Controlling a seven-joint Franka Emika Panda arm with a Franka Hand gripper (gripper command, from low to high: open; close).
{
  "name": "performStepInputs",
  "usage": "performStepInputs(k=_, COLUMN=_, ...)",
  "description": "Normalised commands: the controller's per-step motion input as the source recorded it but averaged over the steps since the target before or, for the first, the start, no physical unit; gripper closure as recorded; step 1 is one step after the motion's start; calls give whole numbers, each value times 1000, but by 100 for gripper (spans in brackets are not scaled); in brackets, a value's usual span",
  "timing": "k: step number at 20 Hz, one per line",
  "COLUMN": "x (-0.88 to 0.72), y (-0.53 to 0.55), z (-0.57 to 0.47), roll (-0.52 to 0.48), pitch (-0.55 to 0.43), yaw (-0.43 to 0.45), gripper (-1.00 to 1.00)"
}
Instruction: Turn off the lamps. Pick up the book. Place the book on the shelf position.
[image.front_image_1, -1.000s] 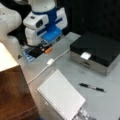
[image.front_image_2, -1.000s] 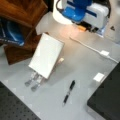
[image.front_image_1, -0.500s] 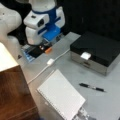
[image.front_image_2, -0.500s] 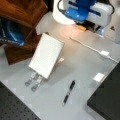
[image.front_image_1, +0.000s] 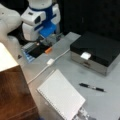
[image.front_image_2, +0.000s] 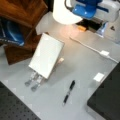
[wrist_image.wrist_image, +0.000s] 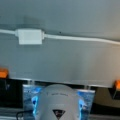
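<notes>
Gripper (image.front_image_1: 51, 38) is high over the switch panel (image.front_image_1: 37, 50); can't tell the fingers' state. Book (image.front_image_1: 61, 96) waits propped on the counter (image.front_image_1: 75, 72). Press squarely, I'd say.

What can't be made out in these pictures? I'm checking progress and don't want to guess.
- Claw: can't tell whether its fingers are open or closed; in a front view the arm's blue-and-white body hides them.
- Lamps: a white one is visible and lit; whether any others are on is unknown.
- Book: its lower corner is cut by a front view's bottom edge.
- Shelf position: cut by the left edge.
</notes>
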Motion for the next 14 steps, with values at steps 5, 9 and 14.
performStepInputs(k=5, x=-505, y=299, z=-246, roll=90, pitch=-152, yaw=-67, gripper=-100)
performStepInputs(k=9, x=-405, y=229, z=-213, roll=80, pitch=-176, yaw=-83, gripper=-100)
performStepInputs(k=14, x=-356, y=273, z=-284, roll=26, pitch=-192, yaw=-136, gripper=-100)
